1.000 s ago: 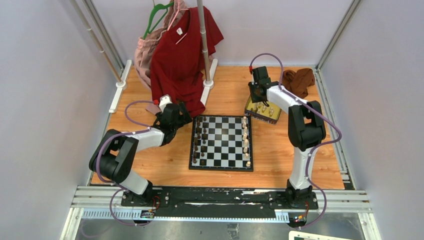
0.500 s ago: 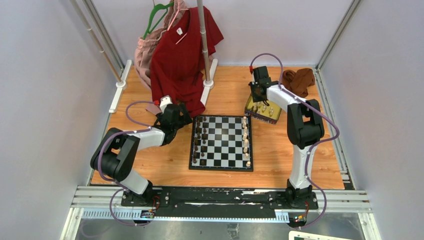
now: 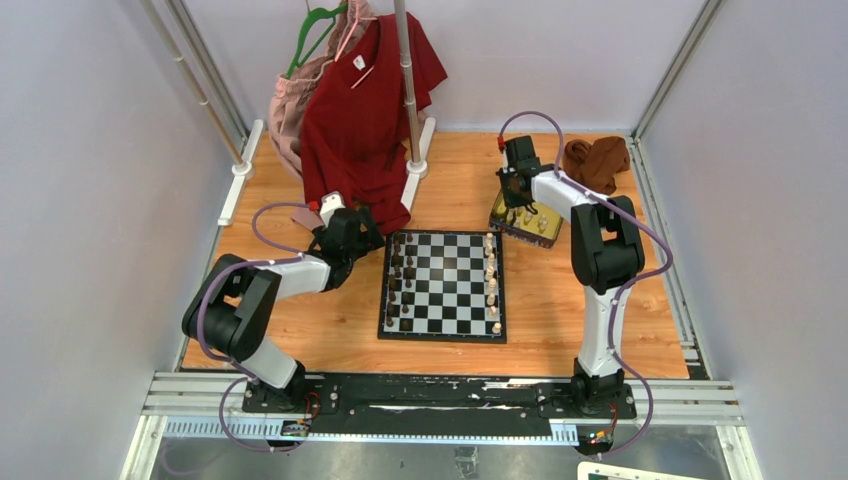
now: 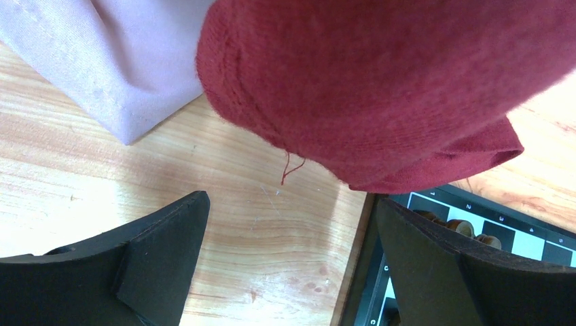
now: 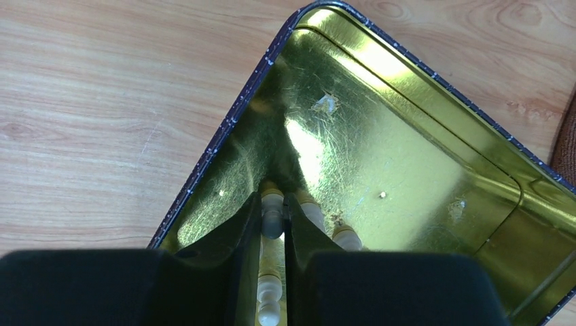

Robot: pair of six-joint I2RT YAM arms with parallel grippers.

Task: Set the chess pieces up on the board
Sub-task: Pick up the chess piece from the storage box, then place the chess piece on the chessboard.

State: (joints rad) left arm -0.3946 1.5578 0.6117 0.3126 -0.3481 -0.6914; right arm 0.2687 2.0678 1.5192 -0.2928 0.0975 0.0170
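The right gripper [image 5: 273,198] pinches a cream chess piece [image 5: 272,217] in the gold tin [image 5: 407,170], at the board's [image 3: 445,300] 1 o'clock. The left gripper [image 4: 291,204] is wide open.

Right tool [image 5: 273,204] closed onto cream piece [image 5: 272,216] in tin [image 5: 407,170]; right arm nudged leftward

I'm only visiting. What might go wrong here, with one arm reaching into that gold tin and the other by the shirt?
1. The right end effector pinches a small cream piece lying in the tin. It may slip free, or neighbours may get knocked.
2. The open left end effector sits by the shirt hem at the board corner. The cloth might snag and sweep the dark pieces.
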